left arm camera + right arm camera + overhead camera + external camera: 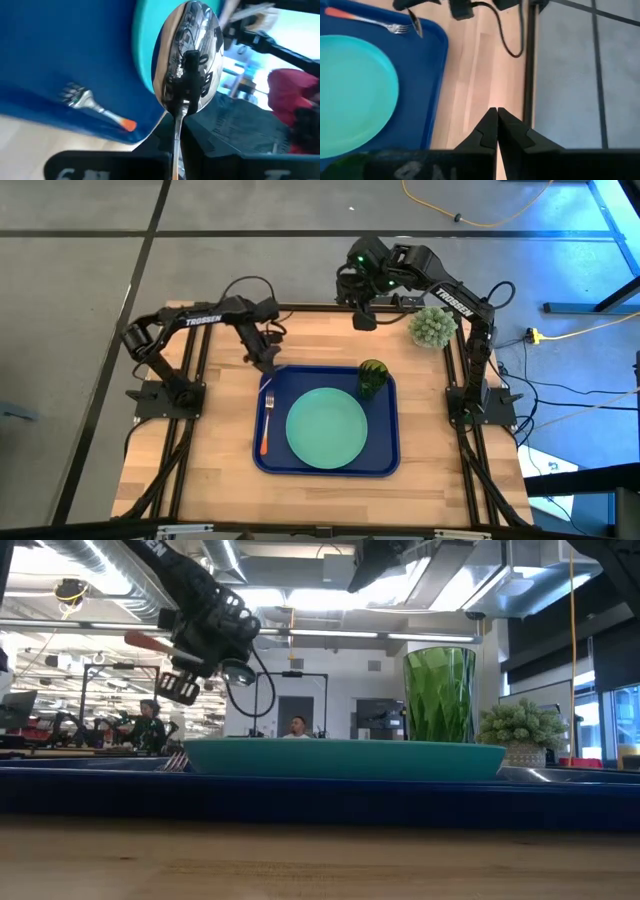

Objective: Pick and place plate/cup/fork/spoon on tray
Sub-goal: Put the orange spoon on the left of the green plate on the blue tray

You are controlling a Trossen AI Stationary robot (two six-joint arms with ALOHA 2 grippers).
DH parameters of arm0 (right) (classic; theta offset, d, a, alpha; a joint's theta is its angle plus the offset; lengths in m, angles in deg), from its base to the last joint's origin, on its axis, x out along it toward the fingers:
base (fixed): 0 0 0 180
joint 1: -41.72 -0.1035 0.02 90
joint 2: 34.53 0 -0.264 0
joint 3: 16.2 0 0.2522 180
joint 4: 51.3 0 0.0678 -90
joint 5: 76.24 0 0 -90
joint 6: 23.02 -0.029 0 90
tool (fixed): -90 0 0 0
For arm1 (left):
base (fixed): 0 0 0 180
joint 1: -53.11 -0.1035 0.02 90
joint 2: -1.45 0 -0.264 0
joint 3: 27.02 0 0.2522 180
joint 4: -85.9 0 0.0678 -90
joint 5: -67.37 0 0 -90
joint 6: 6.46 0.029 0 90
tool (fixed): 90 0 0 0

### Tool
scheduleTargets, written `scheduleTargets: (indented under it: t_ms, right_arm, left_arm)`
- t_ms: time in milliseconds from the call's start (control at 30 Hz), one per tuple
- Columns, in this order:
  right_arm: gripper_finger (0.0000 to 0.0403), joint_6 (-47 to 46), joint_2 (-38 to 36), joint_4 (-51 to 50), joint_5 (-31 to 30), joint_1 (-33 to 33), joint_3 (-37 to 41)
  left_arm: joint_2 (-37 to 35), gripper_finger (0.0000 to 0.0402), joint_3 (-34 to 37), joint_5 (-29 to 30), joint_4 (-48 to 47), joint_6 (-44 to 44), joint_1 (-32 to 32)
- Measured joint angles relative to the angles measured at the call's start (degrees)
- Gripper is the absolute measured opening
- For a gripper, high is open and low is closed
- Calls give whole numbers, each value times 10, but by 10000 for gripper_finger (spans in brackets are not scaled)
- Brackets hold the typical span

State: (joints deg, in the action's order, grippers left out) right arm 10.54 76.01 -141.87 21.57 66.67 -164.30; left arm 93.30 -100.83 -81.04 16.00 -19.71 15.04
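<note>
The dark-blue tray (385,455) lies mid-table. On it rest the mint-green plate (326,428), the dark-green cup (372,377) upright at its far right corner, and the orange-handled fork (266,425) along its left side. My left gripper (268,364) hangs over the tray's far left corner, shut on the spoon (189,55). In the low view the spoon's orange handle (150,643) sticks out behind the gripper and its bowl (238,672) in front. My right gripper (362,317) waits at the table's far edge, shut and empty, as the right wrist view (496,125) shows. My left gripper pinches the spoon's metal stem (176,132) between its two fingers, just behind the bowl. The spoon lies across the fingers, and its bowl sticks out to one side. The fingers slant down from the table's left. The spoon is lifted clear above the tray, bowl end lower.
A spiky pale-green ball plant (432,327) stands at the table's far right, behind the cup. Bare wood lies left, right and near of the tray. People sit at desks in the room beyond (150,725).
</note>
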Motion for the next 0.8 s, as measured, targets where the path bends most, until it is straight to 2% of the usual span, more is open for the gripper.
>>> scheduleTargets:
  t_ms: [167, 367, 500, 800]
  right_arm:
    - [12, 25, 1, -22, 73, 0, 0]
    - [12, 24, 5, -14, 91, -10, 1]
    - [12, -6, 5, 9, 126, -17, 32]
    - [9, -18, 6, 56, 113, -23, 85]
  left_arm:
    - [0, 5, 10, -39, 38, 0, 13]
    - [0, 5, 10, -56, 116, -35, 13]
    - [0, 5, 10, -64, 184, -82, 15]
    - [0, 5, 10, -86, 255, -106, 23]
